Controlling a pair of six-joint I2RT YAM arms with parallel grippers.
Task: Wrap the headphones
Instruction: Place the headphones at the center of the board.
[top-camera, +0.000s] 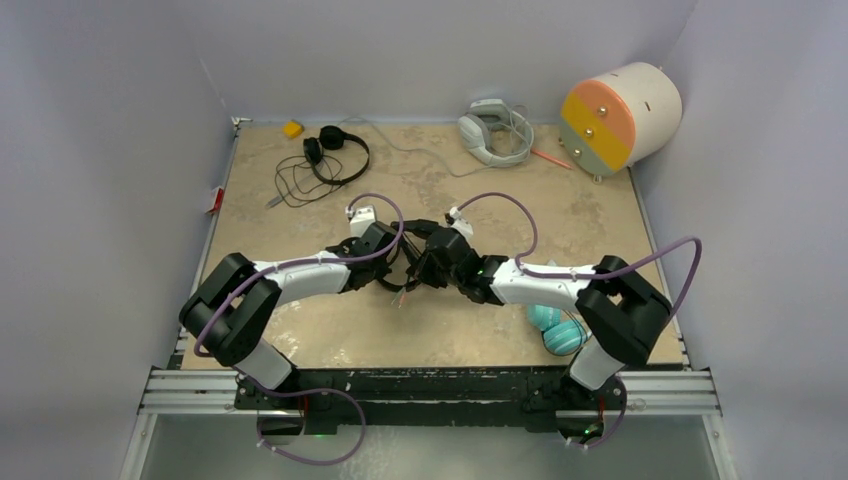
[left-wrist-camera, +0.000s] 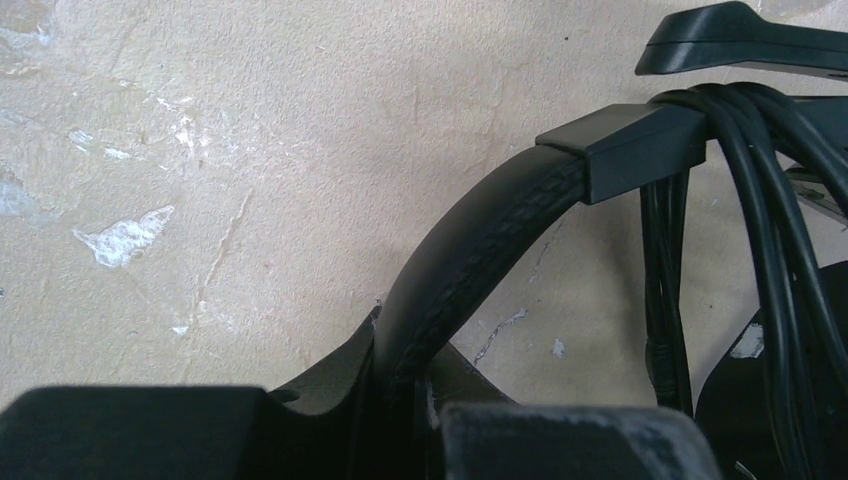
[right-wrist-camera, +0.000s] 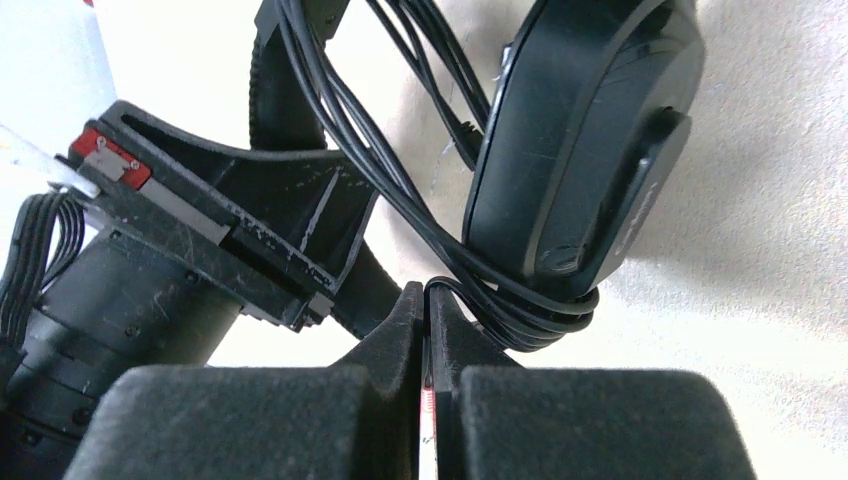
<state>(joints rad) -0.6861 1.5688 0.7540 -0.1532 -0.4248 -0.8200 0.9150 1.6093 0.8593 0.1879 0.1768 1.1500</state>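
A slim black pair of headphones hangs between my two grippers over the middle of the table. My left gripper is shut on its textured headband, seen from above at the left gripper. The thin black cord lies in several loops round the band's slider. In the right wrist view the ear cup hangs just ahead, with loops of the cord slung under it. My right gripper is shut on a strand of that cord, and shows from above as the right gripper.
A second black pair with a loose cord lies at the back left, beside a small yellow block. A pale grey pair sits at the back. Teal ear cups lie by the right arm's base. A white cylinder stands back right.
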